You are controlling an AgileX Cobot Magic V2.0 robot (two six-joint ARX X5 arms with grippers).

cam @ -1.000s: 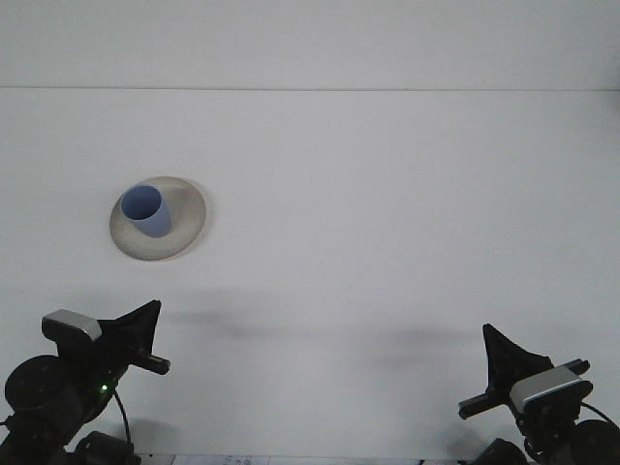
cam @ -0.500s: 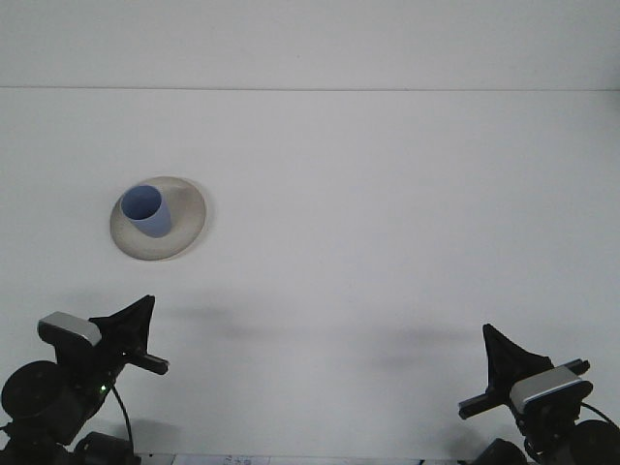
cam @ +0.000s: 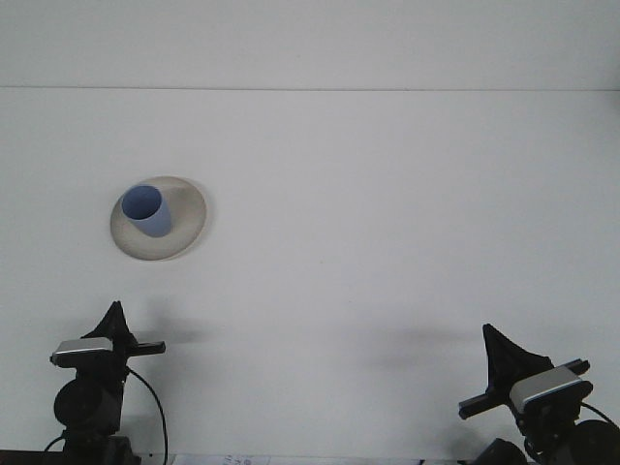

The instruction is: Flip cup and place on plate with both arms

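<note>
Cup (cam: 145,211) upright on plate (cam: 184,232) | both arms low, clear | end effector states unclear

A plain white counter (cam: 387,242) fills nearly the whole front view, its surface smooth and unmarked. A thin straight line runs across it near the top, where the far edge meets the pale wall behind. One thing lies directly on it: a round, off-white plate (cam: 184,218), set on the left side and toward the middle of the depth. The plate sits flat and casts a faint shadow along its right and lower rim. Soft grey shadows lie across the near part of the counter, toward both lower corners.
</note>
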